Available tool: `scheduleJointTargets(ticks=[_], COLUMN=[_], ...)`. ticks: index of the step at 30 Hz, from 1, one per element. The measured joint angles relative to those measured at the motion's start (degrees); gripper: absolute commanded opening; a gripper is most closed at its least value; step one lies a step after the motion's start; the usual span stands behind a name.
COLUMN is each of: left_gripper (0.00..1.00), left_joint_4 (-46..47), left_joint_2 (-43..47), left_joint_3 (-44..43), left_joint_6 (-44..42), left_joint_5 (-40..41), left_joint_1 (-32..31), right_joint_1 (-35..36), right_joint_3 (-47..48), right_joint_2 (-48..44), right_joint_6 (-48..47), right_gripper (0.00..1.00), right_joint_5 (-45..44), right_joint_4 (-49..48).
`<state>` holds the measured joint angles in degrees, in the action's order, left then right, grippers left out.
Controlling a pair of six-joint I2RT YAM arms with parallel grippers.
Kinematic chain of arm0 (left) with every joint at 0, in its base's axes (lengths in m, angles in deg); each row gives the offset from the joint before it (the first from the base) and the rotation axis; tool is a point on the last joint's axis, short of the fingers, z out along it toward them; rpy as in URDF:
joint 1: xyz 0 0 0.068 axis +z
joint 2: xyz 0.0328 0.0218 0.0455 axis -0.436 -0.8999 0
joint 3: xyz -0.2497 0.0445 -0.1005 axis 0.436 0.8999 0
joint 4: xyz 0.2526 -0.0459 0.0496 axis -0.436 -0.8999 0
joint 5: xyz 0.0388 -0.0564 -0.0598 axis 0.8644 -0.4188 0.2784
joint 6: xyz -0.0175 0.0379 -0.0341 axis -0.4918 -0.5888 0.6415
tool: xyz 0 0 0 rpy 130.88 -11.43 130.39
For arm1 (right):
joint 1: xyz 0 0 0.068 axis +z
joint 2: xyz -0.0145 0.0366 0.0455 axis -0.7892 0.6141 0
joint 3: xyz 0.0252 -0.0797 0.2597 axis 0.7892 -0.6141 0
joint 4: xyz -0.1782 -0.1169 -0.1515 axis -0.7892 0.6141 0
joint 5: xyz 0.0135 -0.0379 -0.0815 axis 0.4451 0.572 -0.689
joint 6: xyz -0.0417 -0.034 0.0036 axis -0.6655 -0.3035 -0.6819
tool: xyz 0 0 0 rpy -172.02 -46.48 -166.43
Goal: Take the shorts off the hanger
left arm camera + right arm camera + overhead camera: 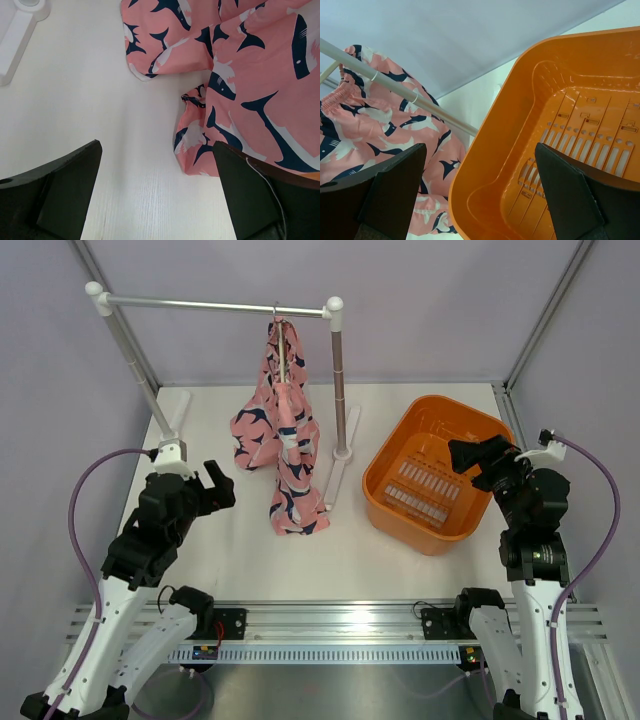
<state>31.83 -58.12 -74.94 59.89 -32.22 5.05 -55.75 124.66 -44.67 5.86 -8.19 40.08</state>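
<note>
The pink shorts (283,430) with a navy and white print hang from the pale hanger (283,352), whose wire hook sits on the grey rail. Their lower end rests on the table. They also show in the left wrist view (250,75) and in the right wrist view (375,125). My left gripper (222,487) is open and empty, well above the table just left of the shorts' lower end. My right gripper (468,455) is open and empty above the orange basket (400,455).
The grey rail stand (215,307) has a post (338,380) on a white foot right of the shorts and another white foot (20,30) at the left. The orange basket also shows in the right wrist view (490,165). Grey walls enclose the table.
</note>
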Motion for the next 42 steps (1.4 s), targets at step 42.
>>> scheduleJointTargets(ticks=[42], left_gripper=[0.95], left_joint_4=[9.4], left_joint_2=[-55.6], left_joint_3=[-66.7], left_joint_6=[-5.6], left_joint_5=[-6.3], left_joint_1=[-2.2], right_joint_1=[0.0], right_joint_3=[9.6], right_joint_2=[5.5], right_joint_6=[-1.8], right_gripper=[1.00], right_joint_5=[2.8], right_joint_4=[6.9])
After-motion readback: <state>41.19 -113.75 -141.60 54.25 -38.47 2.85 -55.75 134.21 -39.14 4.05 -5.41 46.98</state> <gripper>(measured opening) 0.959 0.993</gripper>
